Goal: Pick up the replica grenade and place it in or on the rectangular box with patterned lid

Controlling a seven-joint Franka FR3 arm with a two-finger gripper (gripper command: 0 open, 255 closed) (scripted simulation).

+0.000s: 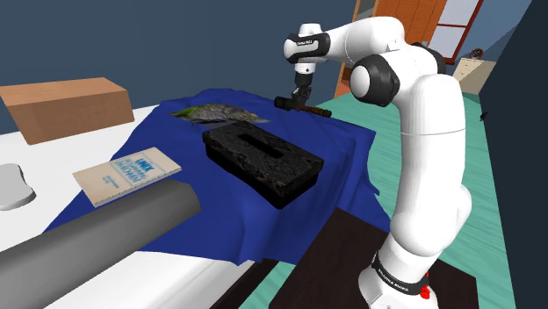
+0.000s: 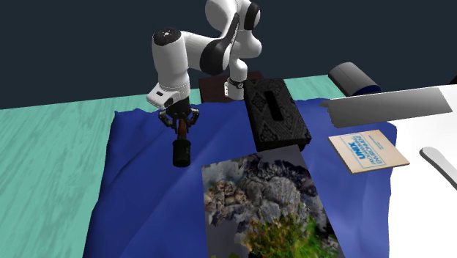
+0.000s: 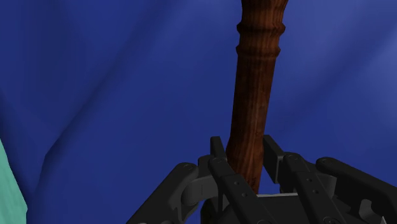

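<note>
The replica grenade (image 2: 180,149) is a stick type with a brown wooden handle (image 3: 254,95) and a black head. It lies level over the blue cloth (image 2: 139,183), and whether it touches the cloth I cannot tell. My gripper (image 2: 179,123) comes down on it from above, shut on the handle, which is clasped partway along between the black fingers (image 3: 219,159). In the shoulder view the gripper (image 1: 301,97) and grenade (image 1: 303,107) are behind the black rectangular box with patterned lid (image 1: 263,158). That box (image 2: 275,110) sits closed beside the gripper with a slot in its top.
A flat rocky-patterned picture (image 2: 267,205) lies on the cloth by the grenade. A tan booklet (image 1: 127,174), a grey cylinder (image 1: 88,241), a cardboard box (image 1: 66,105) and a white object (image 1: 13,189) are at the shoulder view's left. Teal floor (image 2: 51,161) borders the cloth.
</note>
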